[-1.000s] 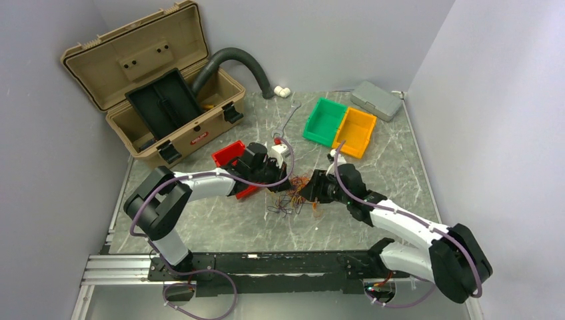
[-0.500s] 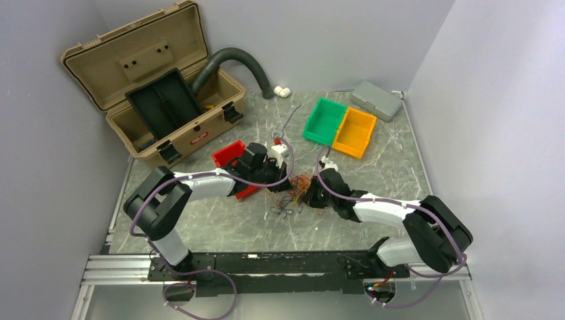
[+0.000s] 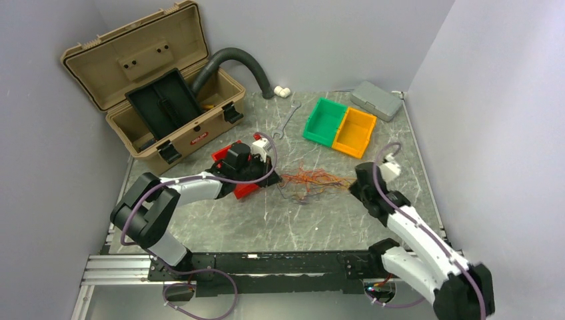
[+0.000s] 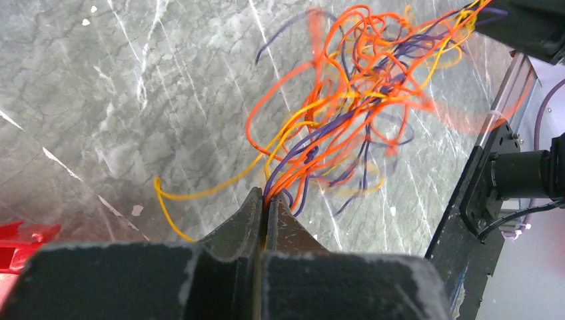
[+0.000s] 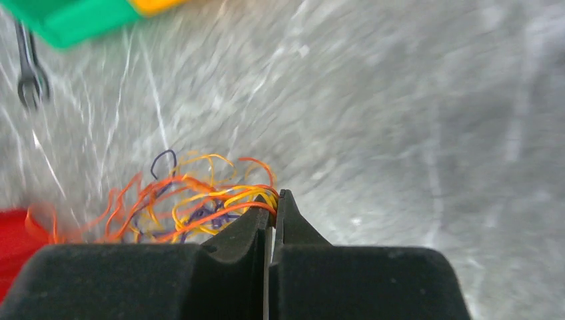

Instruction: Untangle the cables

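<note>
The cables point(image 3: 313, 180) are thin orange, yellow and purple wires, drawn out into a long loose strand across the middle of the marble table. My left gripper point(image 3: 272, 175) is shut on their left end, next to the red bin. In the left wrist view the wires point(image 4: 346, 87) fan out from between the closed left gripper point(image 4: 265, 200). My right gripper point(image 3: 354, 183) is shut on the right end. In the right wrist view, orange and yellow loops point(image 5: 186, 200) run into the closed right gripper point(image 5: 273, 199).
An open tan toolbox point(image 3: 153, 87) with a dark corrugated hose point(image 3: 243, 63) stands back left. The red bin point(image 3: 230, 155) sits under my left wrist. Green bin point(image 3: 324, 120), orange bin point(image 3: 355, 131), grey box point(image 3: 376, 100) and a thin metal wrench point(image 3: 288, 123) lie behind.
My right gripper closed on the tangle and pulled away to the right. My left arm drew back a little to the left. The compact tangle is now stretched out between them.
</note>
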Controlling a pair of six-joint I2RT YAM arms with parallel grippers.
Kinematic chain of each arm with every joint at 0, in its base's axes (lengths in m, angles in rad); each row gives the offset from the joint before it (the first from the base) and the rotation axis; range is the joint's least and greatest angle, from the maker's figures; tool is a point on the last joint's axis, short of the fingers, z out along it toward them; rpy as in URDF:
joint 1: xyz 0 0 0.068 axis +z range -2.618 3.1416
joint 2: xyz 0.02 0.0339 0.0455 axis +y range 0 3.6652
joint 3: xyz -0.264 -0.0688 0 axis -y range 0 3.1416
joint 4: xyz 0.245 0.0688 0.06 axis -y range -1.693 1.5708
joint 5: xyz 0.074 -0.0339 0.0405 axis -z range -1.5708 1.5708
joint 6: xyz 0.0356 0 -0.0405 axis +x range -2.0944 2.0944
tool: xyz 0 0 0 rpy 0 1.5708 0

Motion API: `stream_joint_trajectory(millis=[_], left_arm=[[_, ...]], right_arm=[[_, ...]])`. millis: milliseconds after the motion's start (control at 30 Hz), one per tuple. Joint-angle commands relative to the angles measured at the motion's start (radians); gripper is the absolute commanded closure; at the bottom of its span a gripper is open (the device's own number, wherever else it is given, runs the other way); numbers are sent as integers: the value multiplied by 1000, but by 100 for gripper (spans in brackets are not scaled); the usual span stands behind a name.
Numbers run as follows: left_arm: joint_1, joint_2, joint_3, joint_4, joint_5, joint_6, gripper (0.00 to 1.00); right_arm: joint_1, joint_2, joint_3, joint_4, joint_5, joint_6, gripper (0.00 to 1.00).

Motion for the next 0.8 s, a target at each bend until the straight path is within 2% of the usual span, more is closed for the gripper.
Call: stream_joint_trajectory(millis=[0, 100, 300, 500, 633, 767], left_arm=[[16, -20, 5, 11, -42, -3, 100], [17, -23, 6, 8, -41, 6, 100], [15, -34, 9, -6, -51, 15, 100], [16, -128, -27, -41, -165, 26, 100], [15, -204, -89, 10, -192, 52, 100], [15, -264, -126, 48, -208, 55, 100]], right_arm=[[-126, -159, -15, -191, 171, 36, 100], [-146, -193, -14, -164, 178, -22, 100], [-148, -112, 14, -158, 143, -57, 100], [-150, -137, 26, -185, 197, -60, 100], [-152, -182, 44, -251, 257, -28, 100], [-153, -286, 35, -342, 354, 96, 100]])
